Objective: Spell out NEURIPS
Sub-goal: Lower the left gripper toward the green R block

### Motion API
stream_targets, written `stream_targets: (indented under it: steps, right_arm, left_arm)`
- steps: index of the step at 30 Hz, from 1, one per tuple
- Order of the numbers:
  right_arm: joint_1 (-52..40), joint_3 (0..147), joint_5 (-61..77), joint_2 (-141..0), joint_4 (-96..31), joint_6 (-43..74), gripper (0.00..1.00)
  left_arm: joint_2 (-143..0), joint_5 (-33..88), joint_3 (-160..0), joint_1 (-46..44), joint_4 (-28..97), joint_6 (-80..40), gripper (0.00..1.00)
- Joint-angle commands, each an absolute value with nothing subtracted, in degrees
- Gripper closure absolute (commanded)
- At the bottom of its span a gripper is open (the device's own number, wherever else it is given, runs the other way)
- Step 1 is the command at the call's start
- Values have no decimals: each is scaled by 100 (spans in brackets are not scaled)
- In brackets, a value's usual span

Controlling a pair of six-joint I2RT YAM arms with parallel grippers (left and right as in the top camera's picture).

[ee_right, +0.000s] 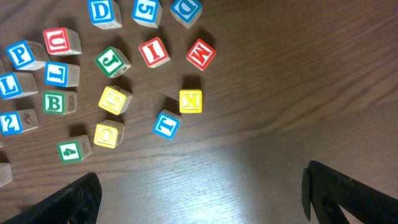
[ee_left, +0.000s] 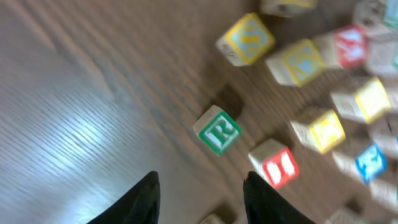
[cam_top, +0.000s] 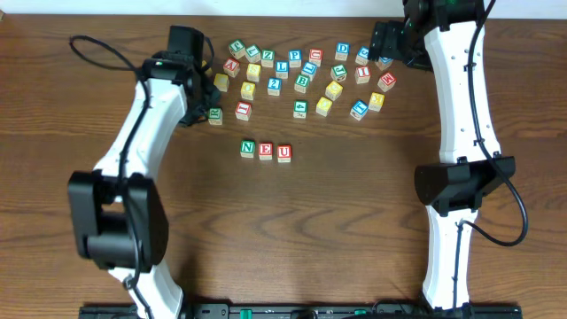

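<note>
R (ee_left: pixel 217 129) just ahead of left gripper (ee_left: pixel 200 179), slightly right of centre; jaws open, empty; right gripper (ee_right: pixel 202 190) open, farther off

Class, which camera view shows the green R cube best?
The left wrist view: the small wooden cube with a green R sits close, letter readable. Overhead it is tiny, its letter just readable. The right wrist view misses it.
</note>
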State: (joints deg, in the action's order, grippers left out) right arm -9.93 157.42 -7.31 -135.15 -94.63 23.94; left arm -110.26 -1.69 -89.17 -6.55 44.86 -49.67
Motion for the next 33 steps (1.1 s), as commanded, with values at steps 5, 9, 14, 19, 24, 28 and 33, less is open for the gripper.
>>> stream_targets:
  steps: [5, 9, 14, 19, 24, 28, 33]
  right_arm:
    - [-985, 15714, -781, -13439, -9564, 2482, 1]
    - [-985, 15714, -781, -13439, -9564, 2482, 1]
    - [-985, 15701, -781, -13439, -9566, 2482, 1]
    - [-985, 15692, -781, -13439, -9566, 2482, 1]
    - [-985, 15690, -781, -13439, -9625, 2482, 1]
    - [-987, 15688, -781, -13439, -9671, 2482, 1]
    - [-987, 15688, -781, -13439, -9723, 2482, 1]
  left_arm:
    - [-11611, -51, -8947, -674, 4123, -6973, 49]
    - [-11815, 121, -8947, -681, 3754, -6945, 49]
    - [-11867, 130, -8947, -685, 3664, -6932, 49]
    - [-11911, 134, -8947, -692, 3535, -6932, 48]
    - [-11996, 132, -8947, -751, 3524, -6930, 48]
    - [-12003, 102, -8947, -816, 3485, -6930, 48]
    - [-12025, 40, -8947, -827, 3474, -6930, 48]
